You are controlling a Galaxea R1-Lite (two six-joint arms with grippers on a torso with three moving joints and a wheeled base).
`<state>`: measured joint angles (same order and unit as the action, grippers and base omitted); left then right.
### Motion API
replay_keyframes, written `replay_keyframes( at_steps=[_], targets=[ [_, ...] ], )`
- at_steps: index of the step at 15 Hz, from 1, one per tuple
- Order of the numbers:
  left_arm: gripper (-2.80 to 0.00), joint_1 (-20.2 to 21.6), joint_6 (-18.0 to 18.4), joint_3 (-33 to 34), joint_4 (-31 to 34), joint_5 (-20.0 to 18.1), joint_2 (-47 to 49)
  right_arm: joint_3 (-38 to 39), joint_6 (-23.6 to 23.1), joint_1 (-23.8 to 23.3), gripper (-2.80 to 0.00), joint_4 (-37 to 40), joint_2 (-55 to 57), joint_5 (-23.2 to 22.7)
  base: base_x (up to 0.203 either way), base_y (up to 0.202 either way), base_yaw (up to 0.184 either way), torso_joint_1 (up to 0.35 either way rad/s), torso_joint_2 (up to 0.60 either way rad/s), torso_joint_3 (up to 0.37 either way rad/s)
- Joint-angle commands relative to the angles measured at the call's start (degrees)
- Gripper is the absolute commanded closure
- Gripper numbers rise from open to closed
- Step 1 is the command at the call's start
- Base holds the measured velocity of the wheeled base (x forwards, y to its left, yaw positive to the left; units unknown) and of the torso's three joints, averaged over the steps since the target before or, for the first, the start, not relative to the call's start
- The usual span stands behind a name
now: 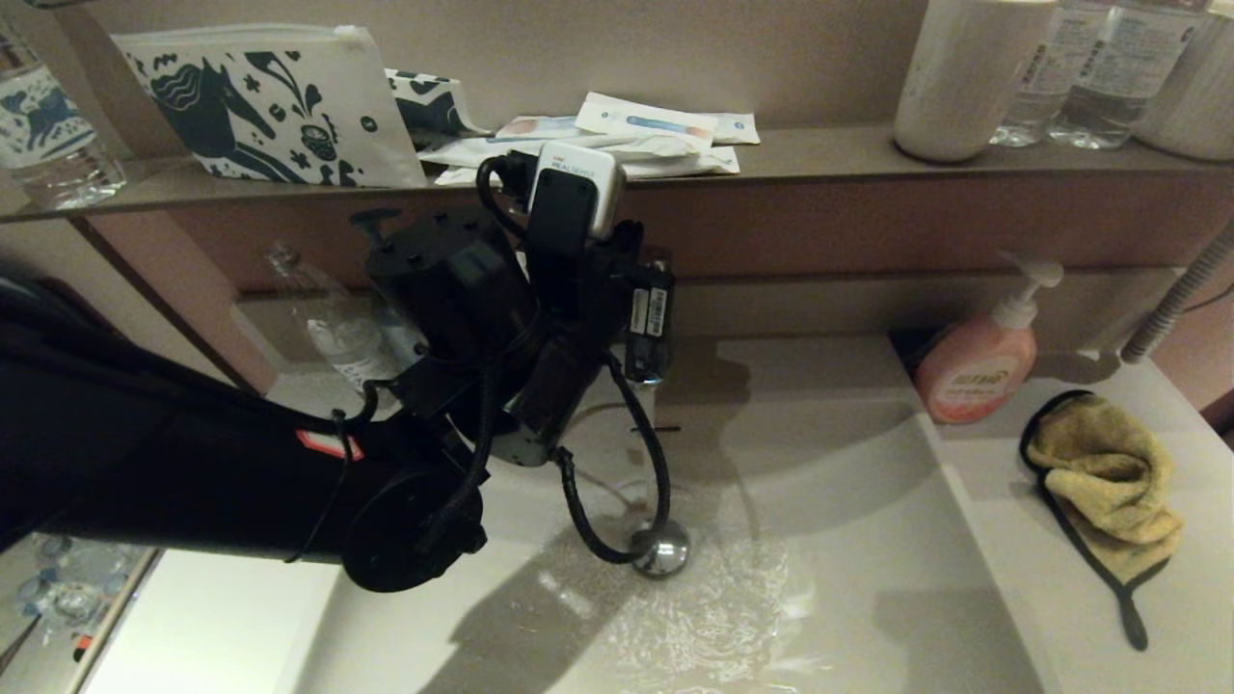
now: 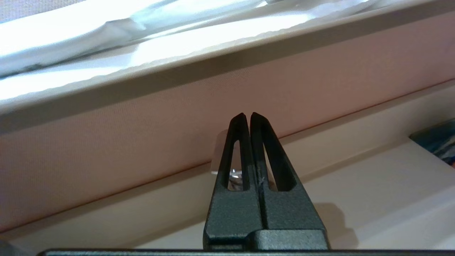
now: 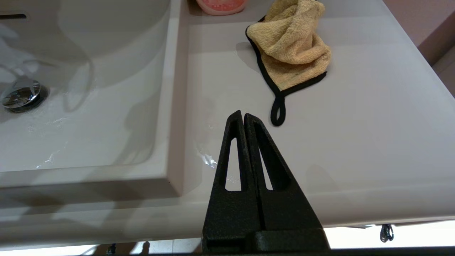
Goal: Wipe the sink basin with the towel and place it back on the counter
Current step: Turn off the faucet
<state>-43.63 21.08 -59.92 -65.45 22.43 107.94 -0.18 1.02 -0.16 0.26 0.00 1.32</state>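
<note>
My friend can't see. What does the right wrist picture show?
A crumpled mustard-yellow fluffy towel with black edging lies on the smooth off-white counter, ahead of the right hand, whose black fingers are shut together and empty. Beside it sits the wet off-white sink basin with its round chrome drain plug.

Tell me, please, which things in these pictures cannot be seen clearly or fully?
- Tap: in the head view the left arm covers the back of the sink basin, so no tap shows.
- Left claw: hidden in the head view behind its own wrist.
- Right claw: outside the head view.
- Soap bottle: cut off by the right wrist view's edge.
- Towel: crumpled on the counter; its underside is hidden.
</note>
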Motion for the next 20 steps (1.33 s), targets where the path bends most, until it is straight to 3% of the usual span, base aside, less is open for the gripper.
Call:
replay_keyframes(
  at_steps=[1,11,20],
  targets=[
    [0.0,0.34,0.17,-1.49,0.48,0.16,0.91,0.01,-0.05,-0.02,0.0,0.01,0.09,0.0,0.0,0.0,0.0,0.0,0.0,0.0],
    [0.0,3.28,0.1,0.0,1.4,-1.42,2.46,0.01,0.01,-0.02,0.0,0.01,0.09,0.0,0.0,0.0,0.0,0.0,0.0,0.0],
    [0.0,-0.05,0.02,8.02,1.23,-0.99,-3.48,0.01,0.02,-0.01,0.0,0.01,0.06,0.0,0.0,0.0,0.0,0.0,0.0,0.0]
  ],
)
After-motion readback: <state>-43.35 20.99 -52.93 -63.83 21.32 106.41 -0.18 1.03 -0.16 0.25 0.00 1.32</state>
